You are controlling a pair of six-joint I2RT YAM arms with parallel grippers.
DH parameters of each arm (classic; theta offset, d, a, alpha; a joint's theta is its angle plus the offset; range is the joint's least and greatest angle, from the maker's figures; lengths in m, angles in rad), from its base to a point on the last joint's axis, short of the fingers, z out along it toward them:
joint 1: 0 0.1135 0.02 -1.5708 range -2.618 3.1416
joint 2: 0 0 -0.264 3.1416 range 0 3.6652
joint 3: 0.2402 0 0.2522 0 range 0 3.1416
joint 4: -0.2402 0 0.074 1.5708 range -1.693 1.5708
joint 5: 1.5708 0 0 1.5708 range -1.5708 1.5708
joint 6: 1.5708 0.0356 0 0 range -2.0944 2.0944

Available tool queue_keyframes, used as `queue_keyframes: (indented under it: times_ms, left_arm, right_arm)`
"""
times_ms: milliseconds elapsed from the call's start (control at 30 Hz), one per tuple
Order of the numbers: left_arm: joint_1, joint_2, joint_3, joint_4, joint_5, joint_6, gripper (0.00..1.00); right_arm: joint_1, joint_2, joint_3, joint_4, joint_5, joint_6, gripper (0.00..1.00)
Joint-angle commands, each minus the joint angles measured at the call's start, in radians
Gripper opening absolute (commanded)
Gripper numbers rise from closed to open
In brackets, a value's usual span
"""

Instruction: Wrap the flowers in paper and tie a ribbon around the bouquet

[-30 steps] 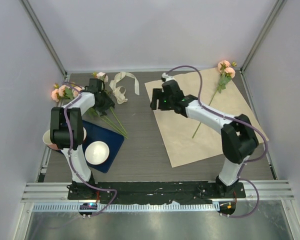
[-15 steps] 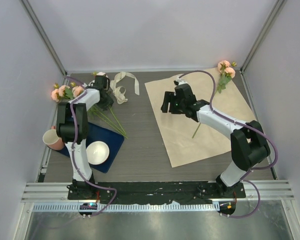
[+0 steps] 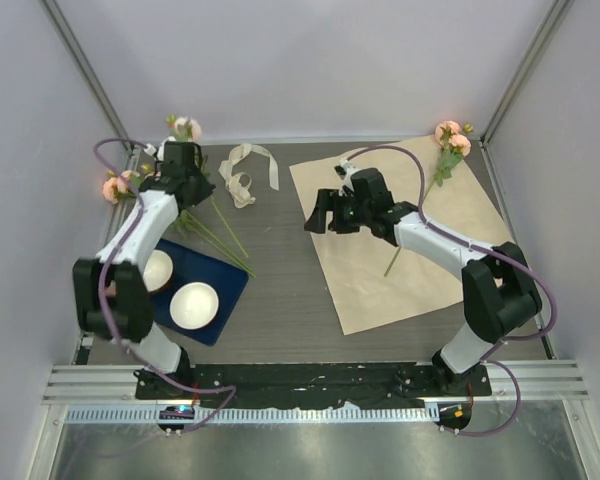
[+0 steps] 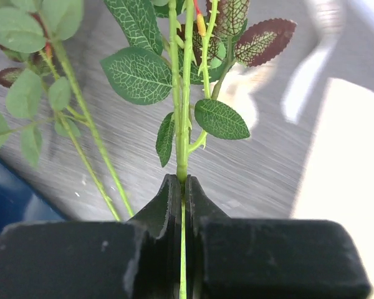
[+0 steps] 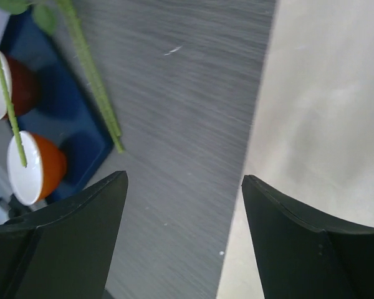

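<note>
dark grey wood-grain table [image 3: 280,290] fills my top view. i have my left gripper [image 4: 182,187] clamped on a thin green-stemmed pale pink rose [image 4: 181,156] at upper left. my right gripper [image 5: 184,187] hangs, jaws wide apart, over the left edge of the large cream-beige paper sheet [image 3: 380,290], upper right; a curled cream-white ribbon [image 3: 245,170] lies between.

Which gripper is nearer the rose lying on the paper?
Right. The right gripper hovers open at the left edge of the paper, beside that rose; the left gripper is across the table, shut on another stem.
</note>
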Motion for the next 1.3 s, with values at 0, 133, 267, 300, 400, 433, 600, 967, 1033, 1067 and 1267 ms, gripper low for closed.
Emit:
queue_keyframes:
  times_ms: [0, 133, 267, 300, 400, 433, 600, 967, 1033, 1067, 1267]
  left_arm:
    - [-0.047, -0.306, -0.099, 0.118, 0.177, 0.057, 0.0]
    - [-0.176, -0.489, -0.273, 0.202, 0.157, 0.027, 0.0]
    - [-0.279, -0.59, -0.34, 0.265, 0.113, 0.011, 0.0]
    - [-0.302, -0.599, -0.342, 0.262, 0.113, 0.01, 0.0]
    - [-0.341, -0.606, -0.345, 0.268, 0.127, -0.013, 0.0]
    - [-0.354, -0.606, -0.348, 0.274, 0.12, -0.019, 0.0]
    - [-0.412, -0.558, -0.323, 0.307, 0.136, -0.045, 0.0]
    - [-0.42, -0.497, -0.228, 0.229, 0.181, -0.03, 0.67]
    - [-0.421, -0.483, -0.268, 0.274, 0.285, -0.07, 0.63]
    - [-0.421, -0.463, -0.28, 0.308, 0.315, -0.088, 0.61]
    - [-0.35, -0.423, -0.326, 0.244, 0.314, -0.136, 0.64]
  right_arm:
    - [0.041, 0.038, 0.085, 0.123, -0.314, 0.0, 0.83]
    - [0.105, 0.057, 0.066, 0.397, -0.404, 0.201, 0.85]
    - [0.156, 0.064, 0.048, 0.518, -0.416, 0.306, 0.86]
    - [0.157, 0.051, 0.037, 0.538, -0.41, 0.33, 0.86]
    - [0.174, 0.024, -0.021, 0.623, -0.369, 0.364, 0.86]
    - [0.182, 0.023, -0.035, 0.634, -0.358, 0.372, 0.85]
    - [0.21, 0.023, -0.073, 0.677, -0.301, 0.407, 0.55]
    - [-0.048, -0.19, -0.161, 0.162, 0.193, 0.297, 0.0]
    - [-0.169, -0.181, -0.155, 0.055, 0.234, 0.275, 0.0]
    - [-0.194, -0.158, -0.142, -0.009, 0.286, 0.237, 0.0]
    - [-0.275, 0.02, -0.003, -0.116, 0.458, 0.156, 0.0]
